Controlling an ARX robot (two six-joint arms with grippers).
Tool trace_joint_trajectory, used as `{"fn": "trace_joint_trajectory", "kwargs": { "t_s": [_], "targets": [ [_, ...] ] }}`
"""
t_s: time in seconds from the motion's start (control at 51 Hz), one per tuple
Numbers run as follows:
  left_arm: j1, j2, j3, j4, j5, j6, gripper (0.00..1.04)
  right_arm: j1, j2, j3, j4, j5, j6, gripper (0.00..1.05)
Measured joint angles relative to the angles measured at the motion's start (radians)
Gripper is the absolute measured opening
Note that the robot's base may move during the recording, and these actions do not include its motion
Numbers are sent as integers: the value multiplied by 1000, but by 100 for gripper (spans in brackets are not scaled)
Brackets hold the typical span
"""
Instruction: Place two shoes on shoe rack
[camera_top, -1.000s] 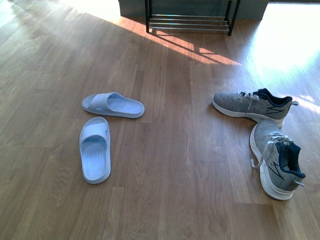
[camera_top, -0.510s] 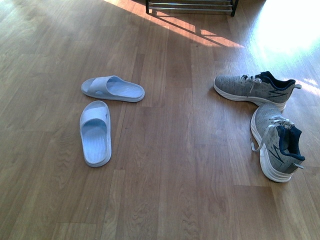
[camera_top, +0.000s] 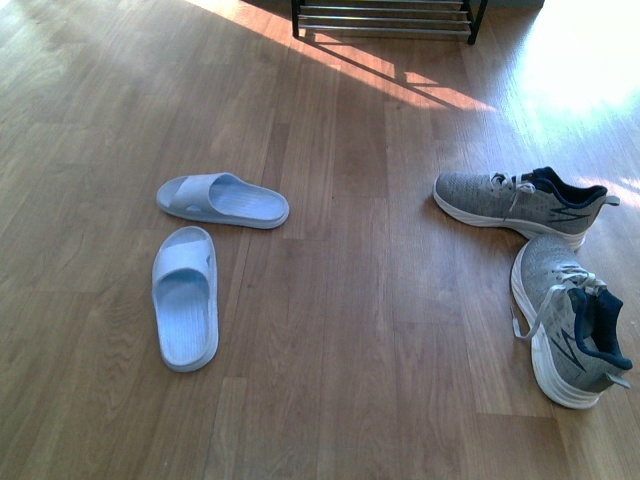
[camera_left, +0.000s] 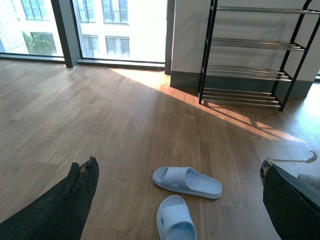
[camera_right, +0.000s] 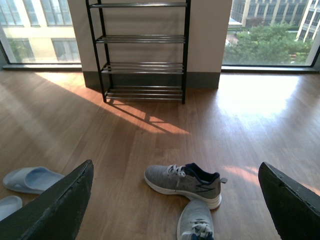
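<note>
**Fingers (camera_left: 70, 200) wide open, holding nothing**

Left gripper (camera_left: 178, 162) and right gripper (camera_right: 176, 164) are both spread far apart. Far slide (camera_top: 222, 200) and near slide (camera_top: 185, 297), pale blue, lie left on the wood floor (camera_top: 350, 300). Far sneaker (camera_top: 520, 205) and near sneaker (camera_top: 572, 320), grey with white soles, lie right, just beside each other. The black shoe rack (camera_right: 144, 66) with silver rods stands at the floor's far edge. Bare floor runs between the shoes up to it.

Sneakers (camera_top: 520, 205), slides (camera_top: 222, 200), shoe rack (camera_top: 381, 21) on wooden floor (camera_top: 350, 310)
</note>
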Motion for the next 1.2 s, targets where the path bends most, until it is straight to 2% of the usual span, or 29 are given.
{"fn": "trace_joint_trajectory", "kwargs": {
  "t_s": [0.706, 0.745, 0.784, 0.843, 0.922, 1.098, 1.196],
  "targets": [
    [0, 0, 0, 0, 0, 0, 95, 0, 0, 0, 0, 1, 0, 96],
    [0, 0, 0, 0, 0, 0, 95, -9, 10, 2, -4, -33, 10, 96],
    [0, 0, 0, 0, 0, 0, 95, -39, 64, 4, 17, -111, 27, 96],
    [0, 0, 0, 0, 0, 0, 95, -95, 258, 17, 131, -186, 30, 96],
    [0, 0, 0, 0, 0, 0, 95, -146, 527, 51, 283, -222, 16, 96],
    [0, 0, 0, 0, 0, 0, 95, -223, 1437, 179, 777, -201, -126, 96],
    [0, 0, 0, 0, 0, 0, 95, -251, 1874, 265, 933, -165, -212, 96]
  ]
}}
